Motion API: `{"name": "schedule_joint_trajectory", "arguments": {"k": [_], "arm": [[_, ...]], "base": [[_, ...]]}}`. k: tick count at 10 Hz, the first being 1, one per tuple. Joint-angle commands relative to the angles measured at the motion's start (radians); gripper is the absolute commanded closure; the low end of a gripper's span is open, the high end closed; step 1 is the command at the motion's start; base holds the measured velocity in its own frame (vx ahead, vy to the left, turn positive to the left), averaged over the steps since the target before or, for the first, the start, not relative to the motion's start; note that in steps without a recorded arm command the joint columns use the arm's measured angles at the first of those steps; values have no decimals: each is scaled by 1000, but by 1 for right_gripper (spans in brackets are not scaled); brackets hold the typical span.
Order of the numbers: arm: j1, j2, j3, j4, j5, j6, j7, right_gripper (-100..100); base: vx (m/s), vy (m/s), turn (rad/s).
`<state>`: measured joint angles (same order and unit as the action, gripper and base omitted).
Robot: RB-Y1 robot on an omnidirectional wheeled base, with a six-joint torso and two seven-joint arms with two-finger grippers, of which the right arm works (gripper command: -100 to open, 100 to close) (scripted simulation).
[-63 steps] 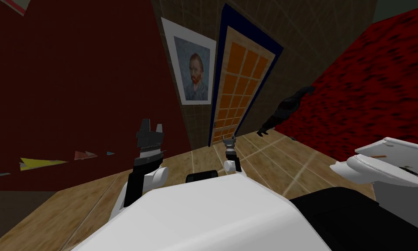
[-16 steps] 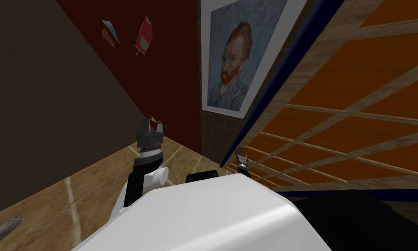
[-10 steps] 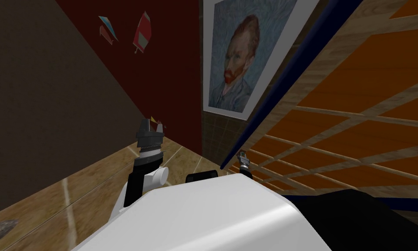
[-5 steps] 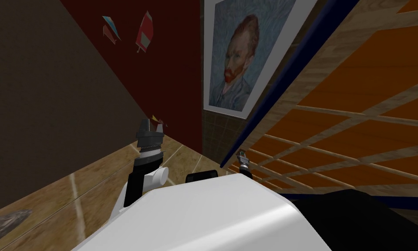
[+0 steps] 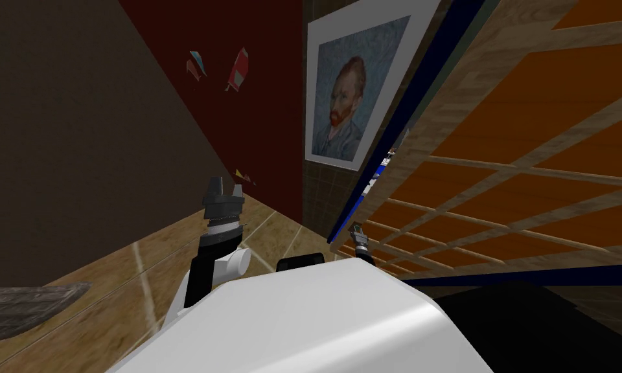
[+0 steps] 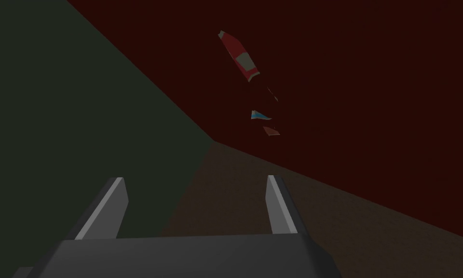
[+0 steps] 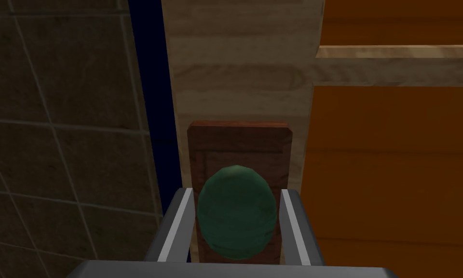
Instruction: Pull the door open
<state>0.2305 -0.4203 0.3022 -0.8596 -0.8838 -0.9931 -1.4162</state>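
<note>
Head view: the door (image 5: pixel 497 149), orange panels in a light wood lattice, stands close on my right. Its near edge sits slightly off the dark blue frame (image 5: pixel 350 210), leaving a narrow gap. The right gripper (image 5: pixel 355 226) is at that edge, low down. The left gripper (image 5: pixel 225 186) is raised over the tiled floor (image 5: pixel 109 304), well apart from the door. A framed portrait (image 5: pixel 348 84) hangs on the wall beside the frame.

Left wrist view: the left gripper (image 6: pixel 195 178) has its fingers spread wide, with nothing between them.

Right wrist view: the right gripper (image 7: pixel 237 191) is clamped on a green knob (image 7: pixel 237 217), one finger pressing each side. The knob sits on a reddish-brown plate (image 7: pixel 240 140) fixed to the door's light wood edge. A tiled wall (image 7: pixel 61 120) lies beyond the frame.
</note>
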Motion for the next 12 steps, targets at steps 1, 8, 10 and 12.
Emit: {"name": "schedule_joint_trajectory", "arguments": {"k": [1, 8, 10, 12], "arm": [[8, -8, 17, -15, 9, 1, -7, 100], [36, -42, 96, -48, 56, -26, -44, 100], [45, -54, 123, -59, 72, -35, -57, 100], [43, -55, 127, -55, 75, -38, -60, 100]], "base": [[-198, 5, 44], [-188, -9, 50], [-220, -16, 58], [-160, -1, 29]]}}
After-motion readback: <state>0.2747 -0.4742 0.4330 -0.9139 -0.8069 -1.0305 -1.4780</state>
